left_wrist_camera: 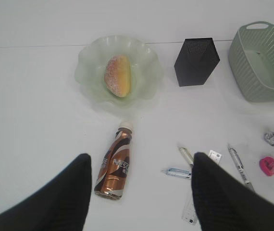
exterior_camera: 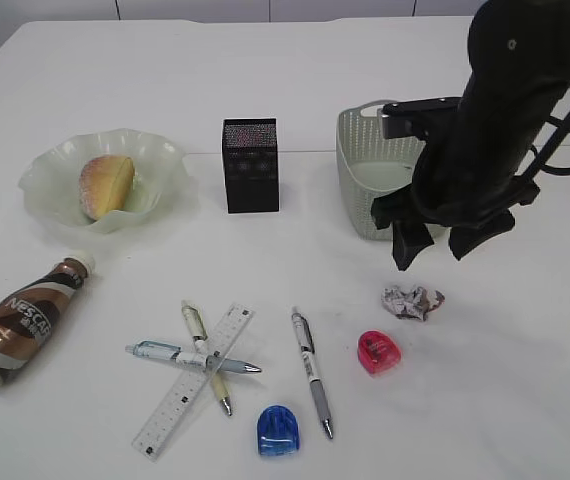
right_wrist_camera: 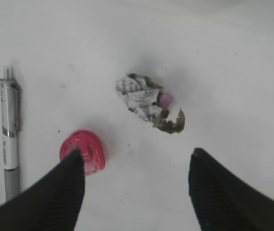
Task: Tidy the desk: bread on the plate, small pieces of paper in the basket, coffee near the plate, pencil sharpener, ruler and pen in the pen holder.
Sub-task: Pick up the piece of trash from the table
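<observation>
White surface (exterior_camera: 265, 80) seen from the front, scattered with desk items. At back left, a golden bread bun (exterior_camera: 105, 184) lies in a pale green wavy glass plate (exterior_camera: 50, 175). A brown coffee bottle (exterior_camera: 23, 322) lies on its side in front of the plate, cap toward it. A black mesh pen holder (exterior_camera: 251, 165) stands mid-back, with a sage-green perforated basket (exterior_camera: 357, 175) to its right. Near the front lie a clear ruler (exterior_camera: 193, 380) crossed by two pens (exterior_camera: 193, 357), a third pen (exterior_camera: 311, 370), a blue sharpener (exterior_camera: 277, 429) and a pink sharpener (exterior_camera: 378, 352). The right tool (exterior_camera: 435, 248) hangs with jaws wide apart and empty above a crumpled paper scrap (exterior_camera: 412, 300) (just beside the pink sharpener). The left tool (left_wrist_camera: 139, 185) is also spread wide, holding nothing, over the bottle.
</observation>
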Controlling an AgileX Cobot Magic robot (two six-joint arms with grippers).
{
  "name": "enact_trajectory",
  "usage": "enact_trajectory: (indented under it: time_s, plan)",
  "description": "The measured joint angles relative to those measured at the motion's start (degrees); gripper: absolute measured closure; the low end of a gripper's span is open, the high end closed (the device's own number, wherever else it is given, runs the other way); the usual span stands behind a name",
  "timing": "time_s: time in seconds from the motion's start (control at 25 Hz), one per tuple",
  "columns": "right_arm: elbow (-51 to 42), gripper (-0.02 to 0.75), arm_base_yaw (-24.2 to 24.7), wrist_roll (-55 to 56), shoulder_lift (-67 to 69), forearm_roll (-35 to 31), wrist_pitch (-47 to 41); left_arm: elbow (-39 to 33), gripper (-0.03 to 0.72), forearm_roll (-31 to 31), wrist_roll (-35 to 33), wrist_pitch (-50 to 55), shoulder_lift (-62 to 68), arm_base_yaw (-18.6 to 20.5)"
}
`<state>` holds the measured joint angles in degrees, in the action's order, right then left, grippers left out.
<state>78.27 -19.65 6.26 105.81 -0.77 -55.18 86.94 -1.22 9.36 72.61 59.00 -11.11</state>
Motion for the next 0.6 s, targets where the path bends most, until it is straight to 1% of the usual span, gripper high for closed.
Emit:
enact_trajectory:
  time_s: [0.12, 0.32, 0.44, 0.6]
  plan:
    - [0.0, 0.206, 0.0, 0.41, 1.86, 0.1, 0.63, 0.0, 0.213, -0.13, 0.0, 0.0, 0.0, 0.0]
    - [0.0, 0.198, 0.0, 1.42, 6.65, 0.22, 1.15, 0.0, 0.212, -0.22, 0.0, 0.0, 0.0, 0.0]
    - [0.0, 0.197, 0.0, 1.76, 7.38, 0.77, 3.11, 0.0, 0.212, -0.22, 0.0, 0.0, 0.0, 0.0]
    - [0.0, 0.196, 0.0, 3.81, 7.72, 4.19, 5.26, 0.0, 0.212, -0.22, 0.0, 0.0, 0.0, 0.0]
